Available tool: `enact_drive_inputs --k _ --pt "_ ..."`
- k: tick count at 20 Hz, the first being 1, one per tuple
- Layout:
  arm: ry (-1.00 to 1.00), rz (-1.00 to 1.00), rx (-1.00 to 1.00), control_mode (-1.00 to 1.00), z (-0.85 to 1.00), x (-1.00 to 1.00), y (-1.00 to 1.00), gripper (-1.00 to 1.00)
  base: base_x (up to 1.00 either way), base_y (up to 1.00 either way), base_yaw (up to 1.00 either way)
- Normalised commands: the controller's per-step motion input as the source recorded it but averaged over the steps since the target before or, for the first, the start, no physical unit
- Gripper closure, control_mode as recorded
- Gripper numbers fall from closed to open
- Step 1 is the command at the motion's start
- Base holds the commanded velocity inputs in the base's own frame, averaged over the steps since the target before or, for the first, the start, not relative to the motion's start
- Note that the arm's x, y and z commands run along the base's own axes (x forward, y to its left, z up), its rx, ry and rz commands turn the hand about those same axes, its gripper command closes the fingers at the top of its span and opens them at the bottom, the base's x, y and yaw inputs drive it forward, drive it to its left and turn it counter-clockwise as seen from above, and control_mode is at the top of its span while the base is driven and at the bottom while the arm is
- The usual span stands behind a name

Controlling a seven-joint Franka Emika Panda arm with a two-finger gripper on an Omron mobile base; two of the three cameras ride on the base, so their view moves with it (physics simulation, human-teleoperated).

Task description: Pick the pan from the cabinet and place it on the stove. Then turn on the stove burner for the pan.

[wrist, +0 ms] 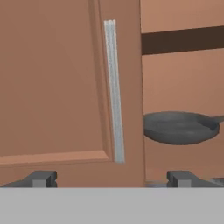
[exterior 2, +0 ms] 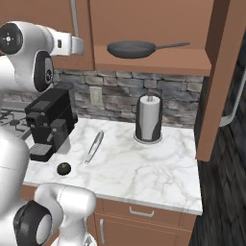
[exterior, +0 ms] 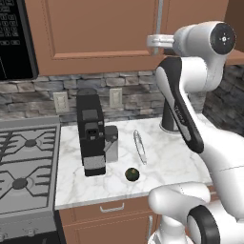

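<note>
Gripper (wrist: 111, 178) sitting w/ jaws wide apart, nothing held, facing closed left door's handle (wrist: 114, 89). Pan (exterior 2: 131, 48) resting on open cabinet (exterior 2: 153, 61) shelf to the right, handle pointing right. Prob needing a shift right past door edge, then approaching pan rim level, avoiding shelf lip.

The gripper (wrist: 112, 178) stood with its fingertips (wrist: 41, 178) spread wide, facing the cabinet (wrist: 52, 87). A closed door with a silver bar handle (wrist: 113, 87) lay left; right of it, the pan (wrist: 179, 127) sat on the open shelf.
</note>
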Motion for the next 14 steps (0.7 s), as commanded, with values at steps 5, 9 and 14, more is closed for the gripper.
enact_drive_inputs --k 5,9,14 --pt "0.0 0.05 0.0 -1.0 0.07 0.4 0.0 -1.0 0.0 0.0 0.0" --pt "0.0 0.03 0.0 -1.0 0.02 0.36 0.0 -1.0 0.0 0.0 0.0" --pt "0.0 0.0 0.0 -1.0 0.02 0.31 0.0 -1.0 0.0 0.0 0.0"
